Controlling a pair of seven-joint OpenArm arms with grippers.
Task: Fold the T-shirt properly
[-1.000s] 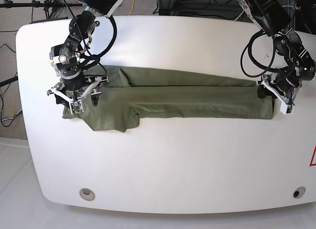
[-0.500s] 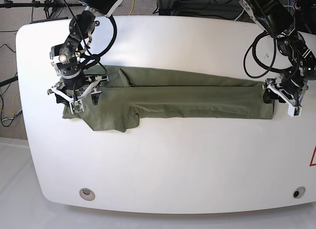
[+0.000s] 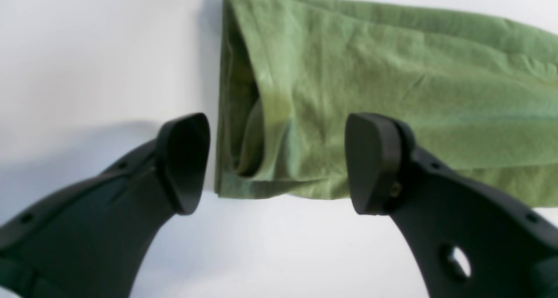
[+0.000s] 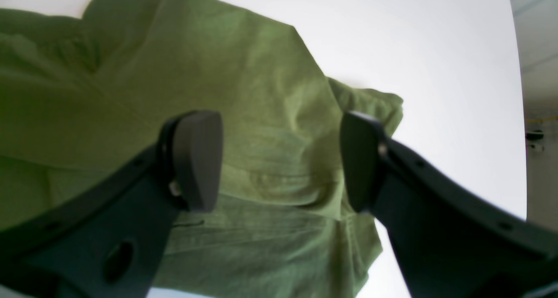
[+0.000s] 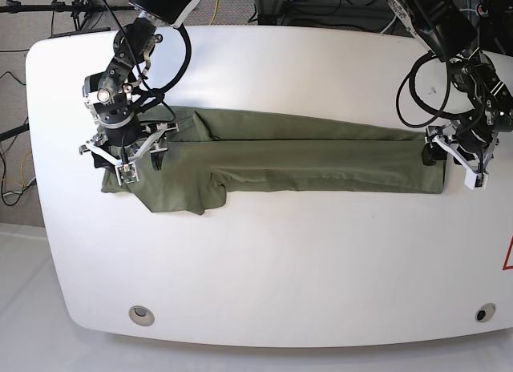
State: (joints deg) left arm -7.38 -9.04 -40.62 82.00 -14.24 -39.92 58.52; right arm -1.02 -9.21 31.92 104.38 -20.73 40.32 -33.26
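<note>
The olive-green T-shirt (image 5: 304, 155) lies on the white table (image 5: 280, 260), folded into a long strip running left to right, with a sleeve flap sticking out at the front left (image 5: 180, 197). My left gripper (image 5: 451, 162) is open at the strip's right end. In the left wrist view its jaws (image 3: 279, 162) straddle the shirt's end edge (image 3: 348, 84) without touching it. My right gripper (image 5: 120, 157) is open over the strip's left end. In the right wrist view its jaws (image 4: 279, 158) hover above bunched fabric (image 4: 244, 114). The collar and its label are hidden.
Two round grommets (image 5: 142, 313) (image 5: 484, 313) sit near the table's front edge. Cables and stands (image 5: 80, 7) crowd the floor behind the table. A red mark (image 5: 507, 256) shows at the right edge.
My left gripper shifted slightly right at the shirt's right end. My right gripper stayed almost still over the left end. The shirt has not moved.
</note>
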